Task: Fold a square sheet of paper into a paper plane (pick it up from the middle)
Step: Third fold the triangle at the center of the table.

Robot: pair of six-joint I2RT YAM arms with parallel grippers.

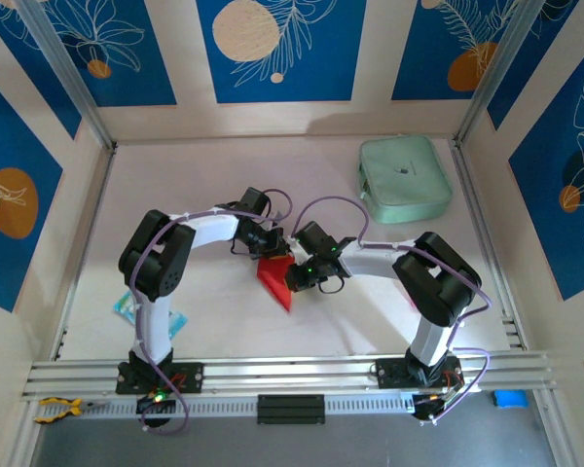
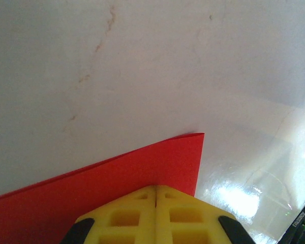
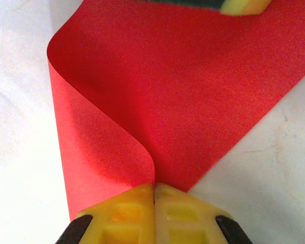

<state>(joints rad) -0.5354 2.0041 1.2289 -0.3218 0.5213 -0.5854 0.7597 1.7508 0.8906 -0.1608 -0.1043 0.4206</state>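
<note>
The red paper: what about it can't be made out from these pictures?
- Top view: the paper is small, and its upper part is hidden under the left gripper and right gripper; creases cannot be told.
- Left wrist view: it runs off the bottom and left edges; yellow fingers cover the grip.
- Right wrist view: it runs off the top and right edges.

You'll see the square sheet of paper (image 3: 193, 91) in front of the right gripper (image 3: 153, 186) as matt, smooth and faintly grainy. That gripper's pads (image 3: 124, 213) look like moulded yellow plastic with a dull sheen. Ahead and right of the left gripper (image 2: 156, 188), the white table (image 2: 234, 198) is glossy, with faint brownish marks further out.
</note>
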